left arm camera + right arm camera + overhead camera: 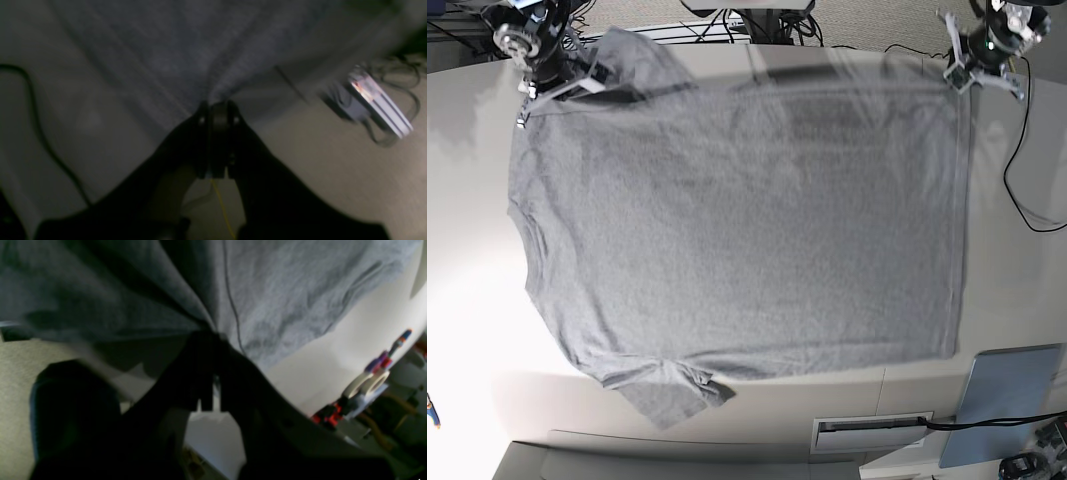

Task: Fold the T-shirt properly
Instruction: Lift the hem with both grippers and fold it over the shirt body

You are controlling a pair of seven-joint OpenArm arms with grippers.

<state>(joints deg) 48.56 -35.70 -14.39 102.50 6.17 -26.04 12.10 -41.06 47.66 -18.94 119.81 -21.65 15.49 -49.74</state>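
The heather-grey T-shirt (747, 230) is spread wide over the white table (467, 330), plain side up, one sleeve at the front left. Its far edge looks raised and blurred. My right gripper (552, 88) is at the far left corner, by the other sleeve, shut on the cloth. In the right wrist view the T-shirt (293, 293) bunches into the closed right gripper (208, 335). My left gripper (962, 72) is shut on the far right hem corner. In the left wrist view the T-shirt (160, 53) fans out from the pinched left gripper (217, 106).
A blue-grey panel (1007, 400) lies at the front right corner, with a white slotted piece (872, 432) beside it. A black cable (1027, 190) loops along the right edge. A power strip (377, 100) and cables lie on the floor. Coloured tools (377, 373) sit off the table's side.
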